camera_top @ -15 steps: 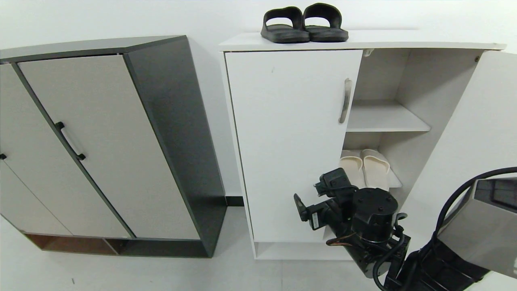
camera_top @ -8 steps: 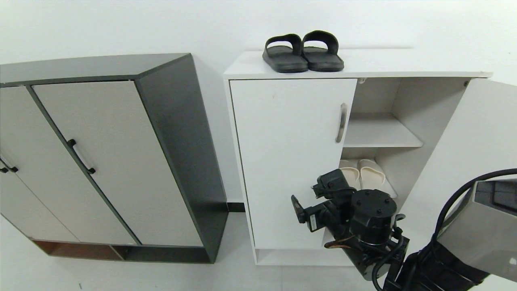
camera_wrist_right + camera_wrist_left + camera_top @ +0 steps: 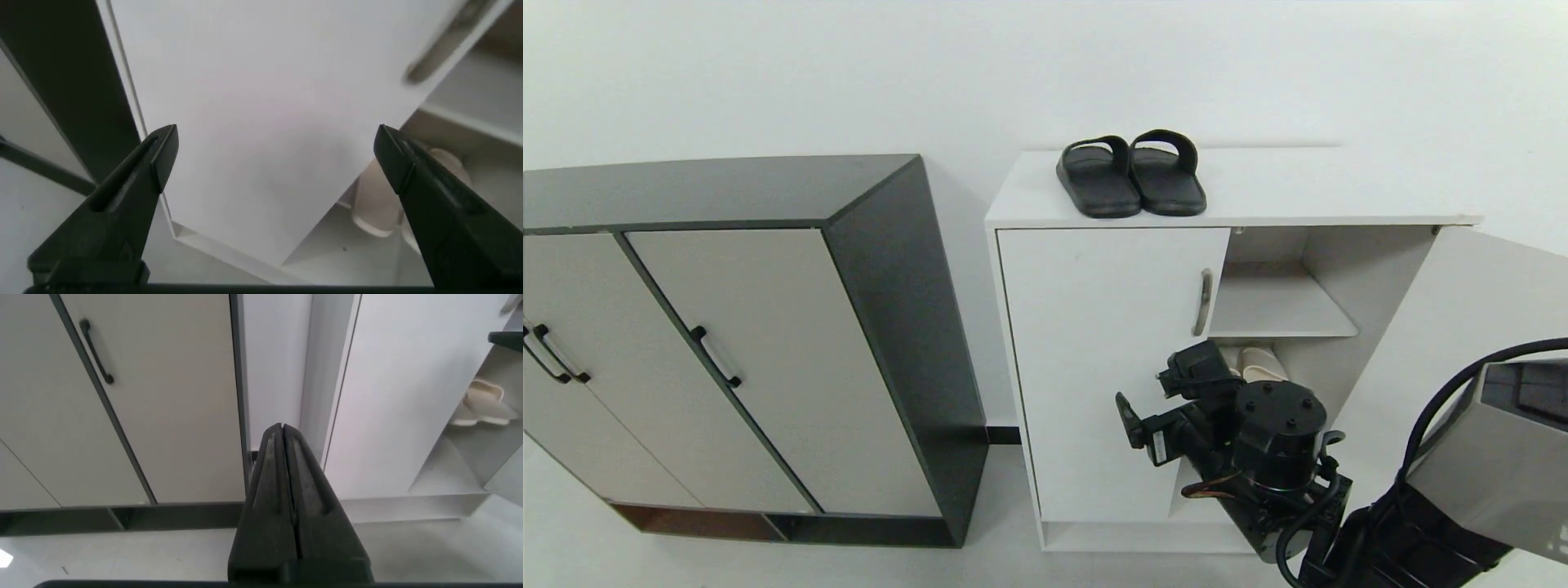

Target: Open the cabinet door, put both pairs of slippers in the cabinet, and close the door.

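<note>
Black slippers (image 3: 1131, 174): atop white cabinet (image 3: 1298, 184), 12 o'clock.
Beige slippers (image 3: 1258, 362): inside, under the shelf (image 3: 1278, 306).
Left fingers (image 3: 270, 482): pressed together, empty.
Right fingers (image 3: 147, 175): spread wide, empty.

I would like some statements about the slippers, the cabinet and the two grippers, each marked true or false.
1. The black slippers lie on top of the white cabinet. True.
2. Both doors of the white cabinet are closed. False: its right door stands open.
3. The cream slippers are inside the cabinet, below the shelf. True.
4. The right gripper holds a slipper. False: it is open and empty.
5. The left gripper is shut. True.
</note>
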Motion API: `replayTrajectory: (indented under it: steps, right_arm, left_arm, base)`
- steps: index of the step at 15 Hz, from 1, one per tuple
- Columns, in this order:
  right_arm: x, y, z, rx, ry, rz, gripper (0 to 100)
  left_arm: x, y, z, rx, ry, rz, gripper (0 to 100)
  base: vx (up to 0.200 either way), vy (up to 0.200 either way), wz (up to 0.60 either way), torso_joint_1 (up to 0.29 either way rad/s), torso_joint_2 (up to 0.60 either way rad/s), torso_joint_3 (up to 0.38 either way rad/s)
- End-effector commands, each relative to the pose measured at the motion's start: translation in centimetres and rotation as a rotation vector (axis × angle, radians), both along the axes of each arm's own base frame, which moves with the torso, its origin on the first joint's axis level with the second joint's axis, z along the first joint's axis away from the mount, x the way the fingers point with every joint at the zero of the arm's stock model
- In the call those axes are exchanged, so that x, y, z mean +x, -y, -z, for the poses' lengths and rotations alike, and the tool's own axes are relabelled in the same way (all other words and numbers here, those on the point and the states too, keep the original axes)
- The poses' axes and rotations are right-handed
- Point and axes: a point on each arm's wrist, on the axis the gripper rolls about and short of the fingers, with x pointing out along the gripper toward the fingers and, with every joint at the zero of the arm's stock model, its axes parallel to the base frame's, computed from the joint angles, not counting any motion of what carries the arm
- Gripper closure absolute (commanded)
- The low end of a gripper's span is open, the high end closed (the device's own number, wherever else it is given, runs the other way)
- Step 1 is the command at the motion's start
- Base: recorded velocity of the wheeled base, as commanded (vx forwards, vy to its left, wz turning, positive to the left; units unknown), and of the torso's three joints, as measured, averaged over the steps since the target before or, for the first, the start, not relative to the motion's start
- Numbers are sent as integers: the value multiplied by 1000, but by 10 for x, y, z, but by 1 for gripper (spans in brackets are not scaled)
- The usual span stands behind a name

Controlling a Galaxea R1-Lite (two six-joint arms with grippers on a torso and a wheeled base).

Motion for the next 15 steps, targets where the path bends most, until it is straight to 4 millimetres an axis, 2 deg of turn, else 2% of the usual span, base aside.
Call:
replayTrajectory:
  steps: [1, 13, 15]
  right_arm:
    - [0, 0, 0, 0, 0, 1, 0]
    - [0, 1, 0, 1, 1, 1, 0]
    - [-3, 4, 2, -14, 27, -46, 0]
  left_arm:
    - [0, 0, 0, 0, -1, 0, 100]
    - [0, 0, 0, 0, -1, 0, 100]
    - [0, 0, 0, 0, -1, 0, 100]
  base:
    - [0, 0, 0, 159, -471, -325]
    - [0, 0, 0, 205, -512, -312]
    - [0, 0, 0, 244, -556, -315]
